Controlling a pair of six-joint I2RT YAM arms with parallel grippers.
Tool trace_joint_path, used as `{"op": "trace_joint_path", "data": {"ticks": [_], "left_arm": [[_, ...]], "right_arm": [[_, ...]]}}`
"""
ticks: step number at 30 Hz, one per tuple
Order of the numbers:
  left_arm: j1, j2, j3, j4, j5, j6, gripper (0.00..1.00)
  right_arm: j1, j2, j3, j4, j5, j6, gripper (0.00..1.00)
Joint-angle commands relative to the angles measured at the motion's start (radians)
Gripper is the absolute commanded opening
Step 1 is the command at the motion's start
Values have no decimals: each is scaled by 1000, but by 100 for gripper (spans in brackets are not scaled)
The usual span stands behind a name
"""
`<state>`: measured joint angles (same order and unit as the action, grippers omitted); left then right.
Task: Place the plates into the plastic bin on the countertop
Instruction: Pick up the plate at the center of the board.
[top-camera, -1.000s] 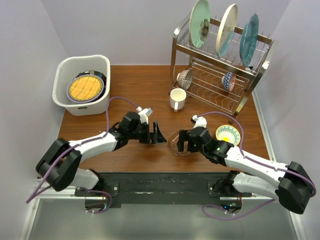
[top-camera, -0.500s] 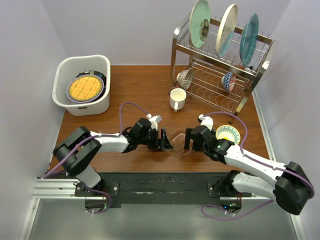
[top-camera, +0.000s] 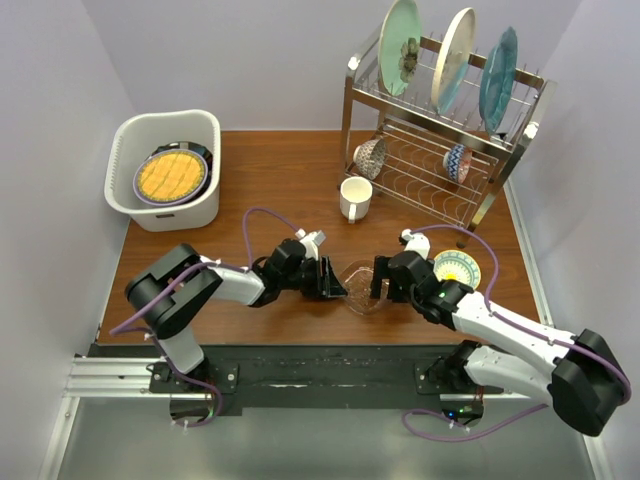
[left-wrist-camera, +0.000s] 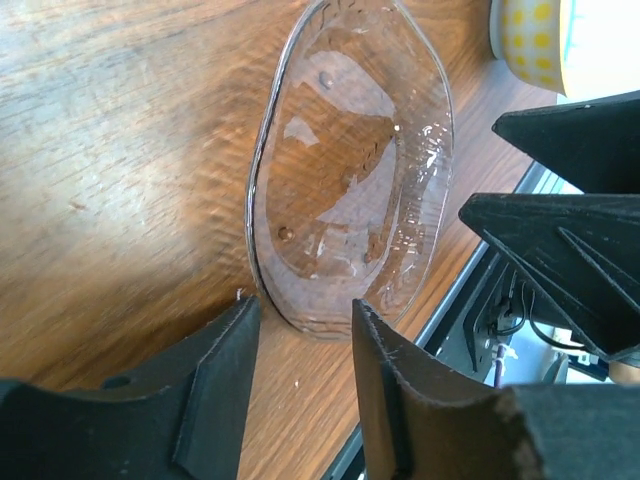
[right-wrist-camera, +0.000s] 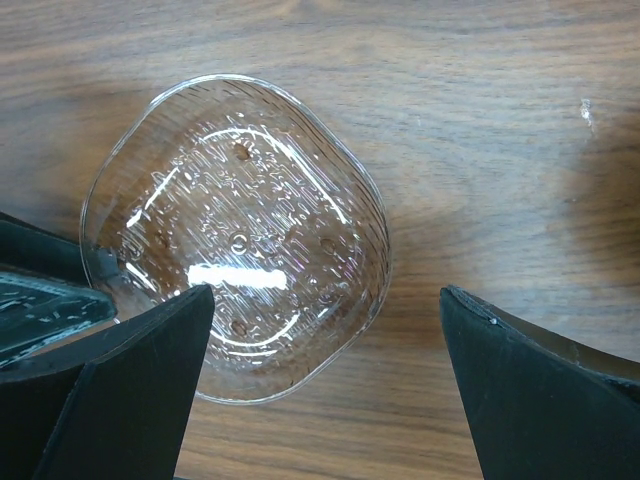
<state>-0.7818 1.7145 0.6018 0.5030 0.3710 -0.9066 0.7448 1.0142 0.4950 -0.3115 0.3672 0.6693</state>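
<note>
We see a small clear glass dish (top-camera: 358, 290) lying flat on the brown wooden countertop (top-camera: 280, 180), close to the near edge and about in the middle. It has not moved.

What has changed is the left gripper (top-camera: 335, 283). A moment ago it was further to the left with its fingers spread wide. Now it has slid right up to the dish, and its fingers have come much closer together. They sit on either side of the dish's near-left rim. We cannot tell if they are squeezing the rim yet or are just about to.

The right gripper (top-camera: 378, 280) hangs over the right side of the dish. Its fingers are spread as wide as before, and it holds nothing.

We think this means the left arm is taking the dish, because the white plastic bin (top-camera: 185, 215) is on its side, at the far left corner. An orange plate (top-camera: 172, 175) already lies in the bin on top of a darker one.

The dish is thin and slippery, and only its edge is between the fingers, so it could tip or slide when lifted.

A pale green plate (top-camera: 400, 35), a cream plate (top-camera: 455, 50) and a blue plate (top-camera: 497, 65) stand upright in the steel wire rack (top-camera: 440, 170) at the far right corner. So there is more work left.
</note>
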Motion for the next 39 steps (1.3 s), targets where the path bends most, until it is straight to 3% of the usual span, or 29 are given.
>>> {"op": "trace_joint_path", "data": {"ticks": [1,6,7,10,39], "left_arm": [[-8,36,-2,57,-10,-11,43],[-10,59,0,60,-15,-14,31],[-10,60,0,57,-20,-12,19],[-10,59,-5,45,-40,-12,0],[-7,-93,115,-411,-277,150,0]], "right_arm": [[-7,7,-6,48,-13,-17,99],[-9,17,-1,55,-19,-20,99],[-10,20,-4,54,-20,-22,99],[-9,23,-4,55,-28,-30,99],[-10,-28,-33,97,-91,-28,99]]}}
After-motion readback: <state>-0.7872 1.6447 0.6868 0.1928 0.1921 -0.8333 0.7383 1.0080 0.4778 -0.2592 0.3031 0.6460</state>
